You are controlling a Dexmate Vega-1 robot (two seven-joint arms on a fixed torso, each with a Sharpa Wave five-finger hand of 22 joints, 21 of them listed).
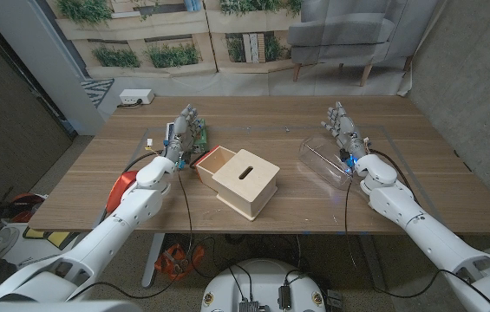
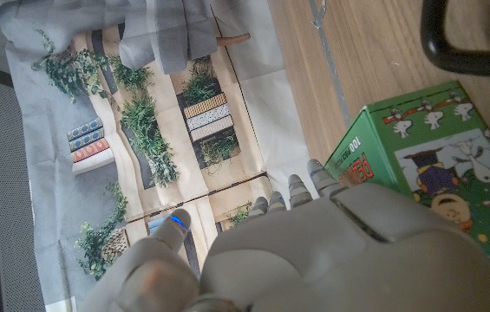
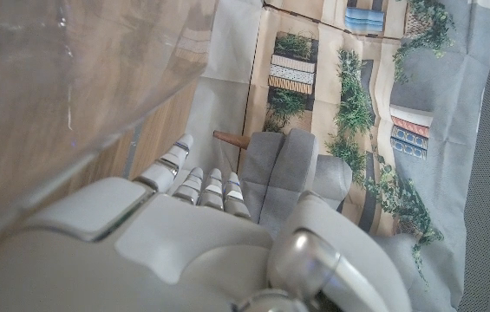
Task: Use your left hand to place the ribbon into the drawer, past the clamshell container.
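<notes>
The ribbon cannot be made out; a green printed box (image 1: 198, 140) sits just beside the left hand (image 1: 180, 132), which holds nothing, fingers apart. The right hand (image 1: 344, 127) is released too. Risk: grabbing the box instead, or knocking the one wooden drawer box (image 1: 238, 180). One clamshell container (image 1: 327, 161) lies beside the right hand on the tabletop (image 1: 262, 113).

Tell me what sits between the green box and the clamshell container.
In the head view, the wooden drawer box sits between the green box and the clear clamshell container.
</notes>
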